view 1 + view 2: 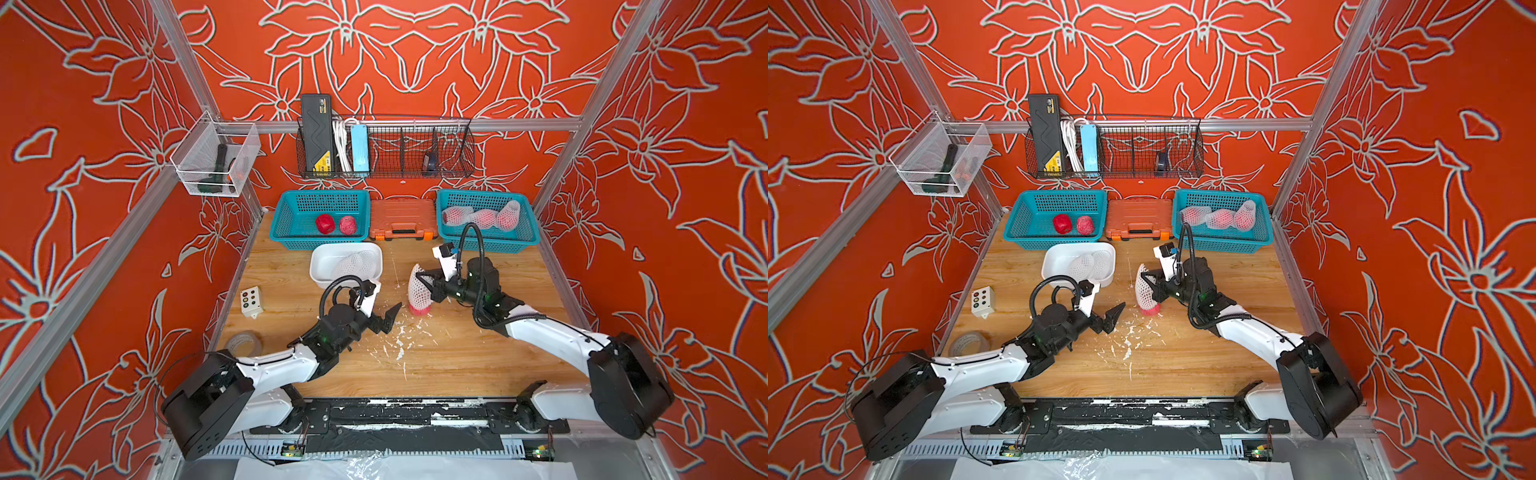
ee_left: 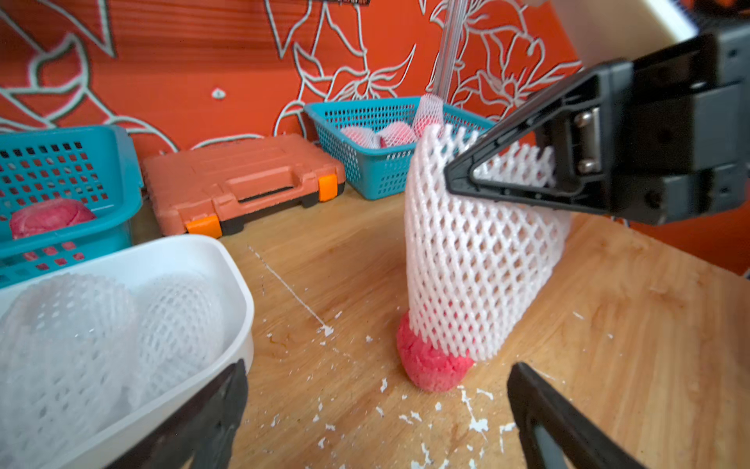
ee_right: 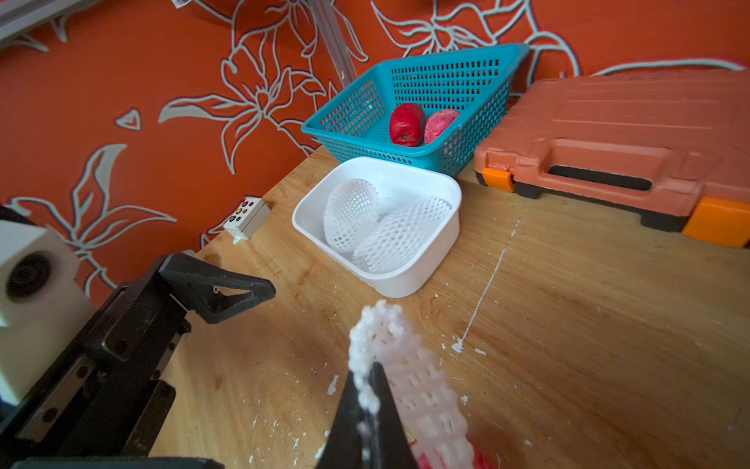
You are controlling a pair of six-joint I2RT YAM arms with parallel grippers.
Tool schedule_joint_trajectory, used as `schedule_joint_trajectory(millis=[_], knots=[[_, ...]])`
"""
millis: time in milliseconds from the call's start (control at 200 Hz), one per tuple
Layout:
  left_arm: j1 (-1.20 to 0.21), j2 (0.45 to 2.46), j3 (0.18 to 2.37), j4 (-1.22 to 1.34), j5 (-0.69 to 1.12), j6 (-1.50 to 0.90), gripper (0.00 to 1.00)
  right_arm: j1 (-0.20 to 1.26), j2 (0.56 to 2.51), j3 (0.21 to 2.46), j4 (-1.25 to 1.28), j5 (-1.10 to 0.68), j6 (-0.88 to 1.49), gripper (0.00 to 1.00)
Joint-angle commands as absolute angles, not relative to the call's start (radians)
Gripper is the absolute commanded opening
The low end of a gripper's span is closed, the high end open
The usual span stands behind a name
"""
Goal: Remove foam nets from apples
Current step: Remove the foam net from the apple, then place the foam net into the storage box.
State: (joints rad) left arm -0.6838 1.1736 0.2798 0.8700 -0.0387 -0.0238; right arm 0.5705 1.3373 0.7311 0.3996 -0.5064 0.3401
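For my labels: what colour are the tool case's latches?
Bright orange latches, clearest in the left wrist view.

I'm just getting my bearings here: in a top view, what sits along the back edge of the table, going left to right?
Left teal basket holding two bare apples → orange tool case → right teal basket holding three netted apples.
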Motion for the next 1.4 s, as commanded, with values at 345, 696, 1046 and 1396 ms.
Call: schedule_joint_trajectory(millis=[345,696,1046,1396], knots=[[-0.519,0.846,0.207,0.739,-0.298,-0.255,0.98,0.577,1.915,1.352,0.561,-0.74,0.806,0.0],[-0.445,0.727,0.151,0.668,-0.34,-0.254,0.98,0.637,2.42,1.908,0.62,-0.805,1.15,0.0],[-0.443,0.815,0.194,0.671,-0.277,-0.231,0.98,0.653,2.518,2.012,0.226,-0.603,0.955,0.1],[-0.443,0.845,0.196,0.686,-0.259,-0.232,0.98,0.65,2.324,1.896,0.17,-0.513,0.789,0.52]])
